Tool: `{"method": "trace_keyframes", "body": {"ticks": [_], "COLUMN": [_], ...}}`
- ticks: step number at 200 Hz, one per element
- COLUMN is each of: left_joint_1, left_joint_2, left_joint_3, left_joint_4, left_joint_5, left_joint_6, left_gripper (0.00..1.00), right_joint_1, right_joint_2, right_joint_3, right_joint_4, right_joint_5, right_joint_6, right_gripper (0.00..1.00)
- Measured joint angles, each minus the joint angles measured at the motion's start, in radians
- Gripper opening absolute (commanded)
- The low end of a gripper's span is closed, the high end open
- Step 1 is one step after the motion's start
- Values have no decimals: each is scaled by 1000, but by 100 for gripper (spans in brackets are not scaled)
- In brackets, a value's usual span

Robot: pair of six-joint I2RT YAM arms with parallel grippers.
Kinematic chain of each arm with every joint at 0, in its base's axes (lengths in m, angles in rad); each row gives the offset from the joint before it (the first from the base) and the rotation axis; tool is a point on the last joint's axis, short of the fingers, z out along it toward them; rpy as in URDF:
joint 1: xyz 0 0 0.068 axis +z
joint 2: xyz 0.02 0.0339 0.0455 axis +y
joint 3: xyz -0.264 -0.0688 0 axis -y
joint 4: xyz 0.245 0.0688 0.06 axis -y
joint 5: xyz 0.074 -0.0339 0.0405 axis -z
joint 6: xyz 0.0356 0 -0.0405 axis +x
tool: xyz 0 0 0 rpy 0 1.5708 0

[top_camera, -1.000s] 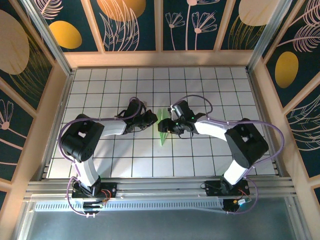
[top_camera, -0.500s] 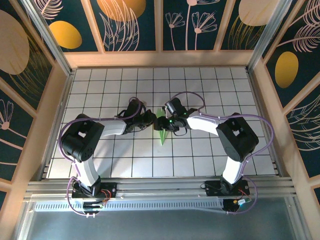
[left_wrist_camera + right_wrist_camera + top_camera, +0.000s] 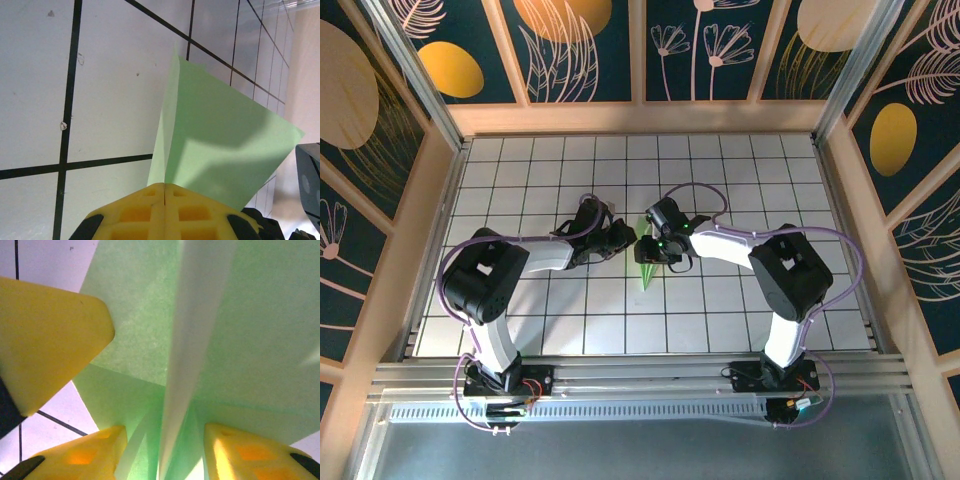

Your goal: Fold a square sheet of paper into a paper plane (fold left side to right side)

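Item: paper plane [image 3: 644, 272], pale green, folded to a narrow pointed dart, at the middle of the white tiled table [image 3: 720, 310], its point towards the arm bases, its far end between the two gripper heads. Left gripper [image 3: 624, 240]: reaches in from the left; in the left wrist view its yellow tips [image 3: 164, 192] meet with no gap and pinch the paper's edge, the sheet [image 3: 220, 145] rising from them as a creased wedge above the tiles. Right gripper [image 3: 649, 250]: reaches in from the right, just beside the left one; in the right wrist view its yellow fingers [image 3: 85, 452] stand apart at a middling width on either side of the upright centre crease [image 3: 175, 365], with folded layers lying between them; whether the pads press the paper cannot be told. A left-gripper finger [image 3: 45, 335] crosses the paper's upper left there. Hidden: from above, the heads cover the plane's far end; in the left wrist view the yellow tips hide its lower part; in the right wrist view its outline is cut off by the frame.
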Motion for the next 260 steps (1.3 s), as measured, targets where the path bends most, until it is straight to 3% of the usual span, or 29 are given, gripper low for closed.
{"method": "trace_keyframes", "body": {"ticks": [62, 147, 199, 260], "left_joint_1": [0, -5, -8, -10], "left_joint_2": [0, 0, 0, -70], "left_joint_3": [-3, -23, -47, -80], "left_joint_4": [6, 13, 20, 3], "left_joint_5": [0, -2, -5, -66], "left_joint_6": [-7, -20, -26, -15], "left_gripper": [0, 0, 0, 39], "right_joint_1": [0, 24, 35, 34], "right_joint_2": [0, 12, 41, 41], "right_joint_3": [-2, -11, -11, 0], "right_joint_4": [-2, -1, -4, -26], "right_joint_5": [9, 23, 31, 39], "right_joint_6": [8, 62, 97, 114], "right_gripper": [25, 24, 15, 0]}}
